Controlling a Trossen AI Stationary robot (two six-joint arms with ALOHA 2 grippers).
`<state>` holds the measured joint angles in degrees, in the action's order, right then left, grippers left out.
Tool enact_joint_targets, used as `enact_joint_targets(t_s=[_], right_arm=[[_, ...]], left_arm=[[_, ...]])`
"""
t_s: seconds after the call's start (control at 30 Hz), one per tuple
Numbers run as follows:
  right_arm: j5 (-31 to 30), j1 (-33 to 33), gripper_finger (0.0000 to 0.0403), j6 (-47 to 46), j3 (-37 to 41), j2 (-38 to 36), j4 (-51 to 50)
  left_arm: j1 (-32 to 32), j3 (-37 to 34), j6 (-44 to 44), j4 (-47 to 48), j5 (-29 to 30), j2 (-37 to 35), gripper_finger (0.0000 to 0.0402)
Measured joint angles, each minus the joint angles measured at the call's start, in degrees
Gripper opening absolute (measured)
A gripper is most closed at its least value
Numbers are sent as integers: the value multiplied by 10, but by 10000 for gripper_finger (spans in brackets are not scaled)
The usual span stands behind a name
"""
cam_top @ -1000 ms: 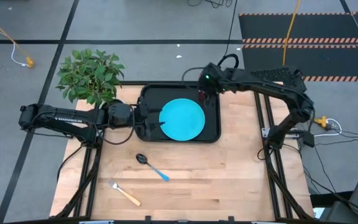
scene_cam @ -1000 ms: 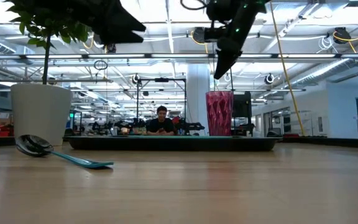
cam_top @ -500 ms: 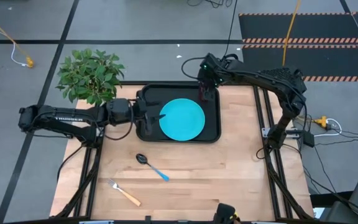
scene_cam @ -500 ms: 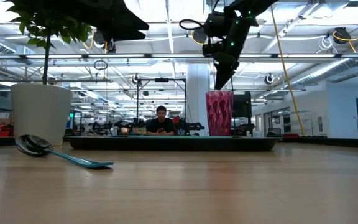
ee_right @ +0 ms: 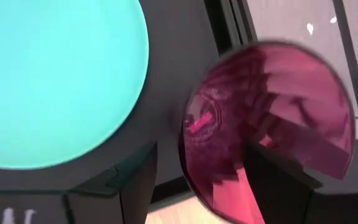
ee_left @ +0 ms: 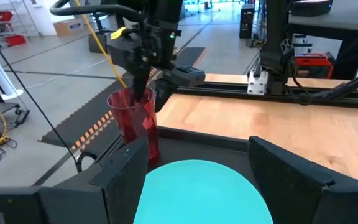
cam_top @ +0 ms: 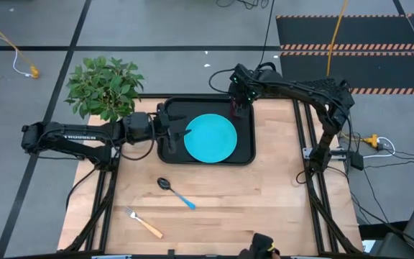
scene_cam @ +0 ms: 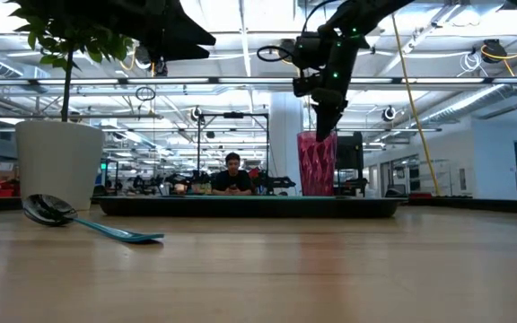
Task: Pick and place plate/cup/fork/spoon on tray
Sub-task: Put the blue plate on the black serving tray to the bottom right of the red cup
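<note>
The turquoise plate (cam_top: 210, 137) lies flat in the black tray (cam_top: 249, 147). The dark red cup (scene_cam: 317, 163) stands upright in the tray's far right corner. My right gripper (ee_right: 201, 155) is open, pointing steeply down at the cup's rim. One finger (ee_left: 143, 92) dips inside the cup and the other stays outside its wall; I see no touch. My left gripper (ee_left: 197, 152) hovers open and level over the tray's left end, beside the plate. The spoon (cam_top: 175, 193) and the fork (cam_top: 144, 223) lie on the bare table nearer the front.
A potted plant (cam_top: 105, 88) stands at the table's far left corner, behind my left arm. Bare wood lies right of the tray and across the near right of the table. A person (scene_cam: 232, 173) sits in the room far behind the table.
My right gripper has come down toward the cup and tipped steeper, staying open. Its fingertips have gone from well above the cup to its rim. The cup, plate, spoon and fork have not moved.
</note>
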<state>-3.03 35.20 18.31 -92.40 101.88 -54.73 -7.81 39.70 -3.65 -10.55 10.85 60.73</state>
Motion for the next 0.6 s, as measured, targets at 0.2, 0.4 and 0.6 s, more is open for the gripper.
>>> enact_joint_targets(t_s=[0.2,0.4,0.6], right_arm=[[-14,12,226,1,0,-1,-26],[-47,13,226,20,0,-1,-29],[-48,13,226,33,0,-1,-23]], left_arm=[[0,0,7,0,0,0,278],[0,0,9,0,0,0,278],[0,0,9,0,0,0,278]])
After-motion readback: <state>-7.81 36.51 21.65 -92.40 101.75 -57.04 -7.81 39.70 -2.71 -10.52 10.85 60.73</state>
